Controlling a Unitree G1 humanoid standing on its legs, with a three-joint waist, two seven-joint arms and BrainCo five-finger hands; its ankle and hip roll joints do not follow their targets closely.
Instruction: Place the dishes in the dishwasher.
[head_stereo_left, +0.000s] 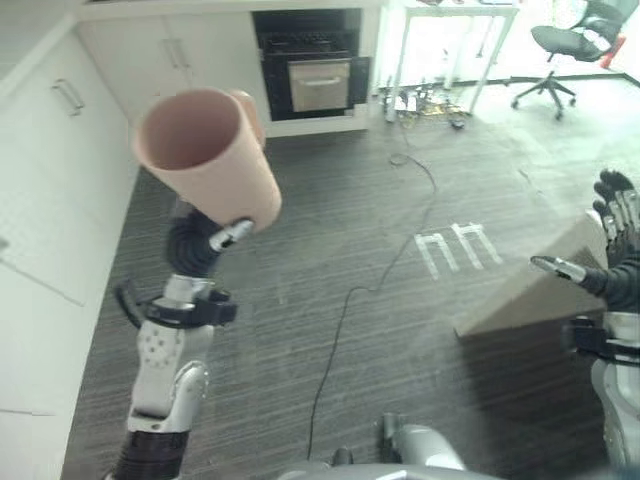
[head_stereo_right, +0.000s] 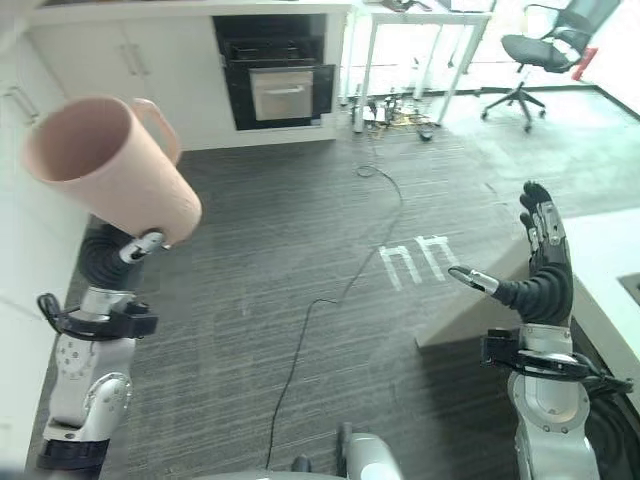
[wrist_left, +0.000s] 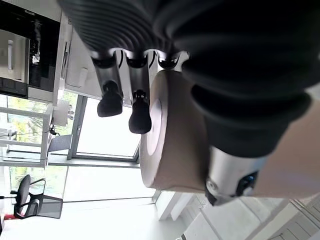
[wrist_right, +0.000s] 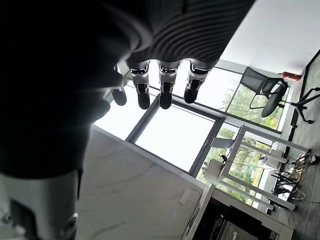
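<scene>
My left hand (head_stereo_left: 205, 240) is raised in front of me with a pale pink plastic mug (head_stereo_left: 205, 155) in it. In my left wrist view the fingers (wrist_left: 140, 112) curl over the mug's flat base while the thumb (wrist_left: 235, 170) presses its side, so the mug is pinched between them. It tilts, open mouth up and toward my head camera, and its handle (head_stereo_right: 160, 120) pokes out on the side away from me. The mug is held high in the air, well apart from the floor.

My right hand (head_stereo_right: 540, 265) is up at my right side and holds nothing. Its fingers (head_stereo_right: 545, 225) are straight and close together, pointing up, with the thumb (head_stereo_right: 475, 280) stuck out toward the mug.

Landmark: the black built-in oven (head_stereo_right: 272, 75) set in the white cabinet run (head_stereo_left: 160, 55) at the far wall, its door with a silver panel. The mug is nearer to me than the oven and to its left. White cabinet fronts with bar handles (head_stereo_left: 68, 97) run from beside the oven along my left. Right of the oven stands a white-legged table (head_stereo_left: 455, 40), then a black swivel office chair (head_stereo_left: 570, 50). On the dark striped floor (head_stereo_left: 330, 230) between the oven and me are white tape marks (head_stereo_left: 458, 247), and a pale stone counter edge (head_stereo_right: 610, 270) is by my right hand.
</scene>
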